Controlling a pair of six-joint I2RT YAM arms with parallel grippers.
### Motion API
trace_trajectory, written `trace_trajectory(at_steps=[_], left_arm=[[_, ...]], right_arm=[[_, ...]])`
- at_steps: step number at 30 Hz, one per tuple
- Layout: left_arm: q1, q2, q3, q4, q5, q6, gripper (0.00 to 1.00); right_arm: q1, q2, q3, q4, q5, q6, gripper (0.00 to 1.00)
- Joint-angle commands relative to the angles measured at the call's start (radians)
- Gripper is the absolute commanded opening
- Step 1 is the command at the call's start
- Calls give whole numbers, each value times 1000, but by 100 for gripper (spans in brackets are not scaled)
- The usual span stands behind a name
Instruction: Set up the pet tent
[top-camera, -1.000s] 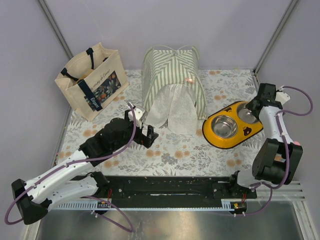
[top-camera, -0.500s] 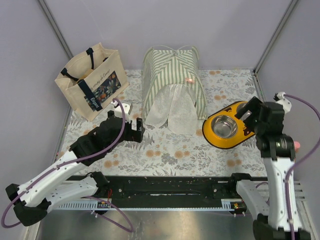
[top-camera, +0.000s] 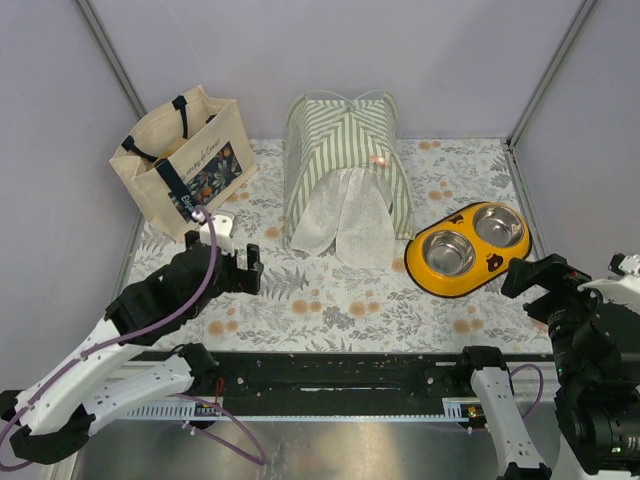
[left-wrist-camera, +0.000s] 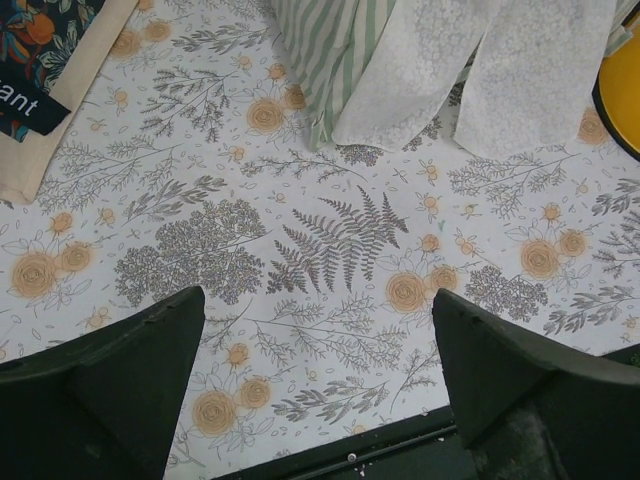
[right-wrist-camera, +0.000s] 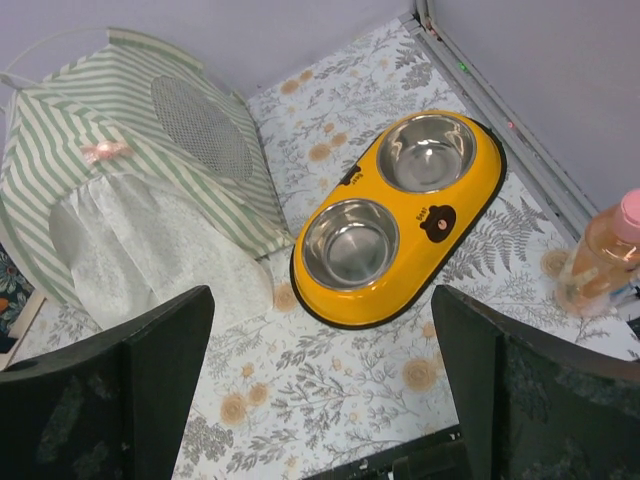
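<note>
The pet tent (top-camera: 345, 165) stands upright at the back middle of the floral mat, green-and-white striped, with white lacy door flaps (top-camera: 340, 220) hanging at its front. It also shows in the right wrist view (right-wrist-camera: 140, 190) with its round mesh panel (right-wrist-camera: 200, 125), and its lower edge shows in the left wrist view (left-wrist-camera: 400, 60). My left gripper (top-camera: 245, 268) is open and empty, high over the mat to the tent's front left. My right gripper (top-camera: 535, 278) is open and empty at the near right, raised, apart from the tent.
A beige canvas tote bag (top-camera: 180, 160) stands at the back left. A yellow double pet bowl (top-camera: 468, 248) lies to the right of the tent. A pink-capped bottle (right-wrist-camera: 605, 250) stands at the right edge. Grey walls close the back and sides.
My left gripper has drawn back to the left, away from the tent's flaps. My right arm has pulled back from the bowl to the near right corner.
</note>
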Motion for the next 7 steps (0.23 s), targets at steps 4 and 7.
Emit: trace_trajectory(at_steps=[4,7], left_arm=[[5,-116,48,-55,-1,-36,99],[3,-141,54,-81,-17,-60,99]], right_arm=[[-1,-43,19,-93,-18,-13,99],[-1,-45,19,-113,-20,-5,100]])
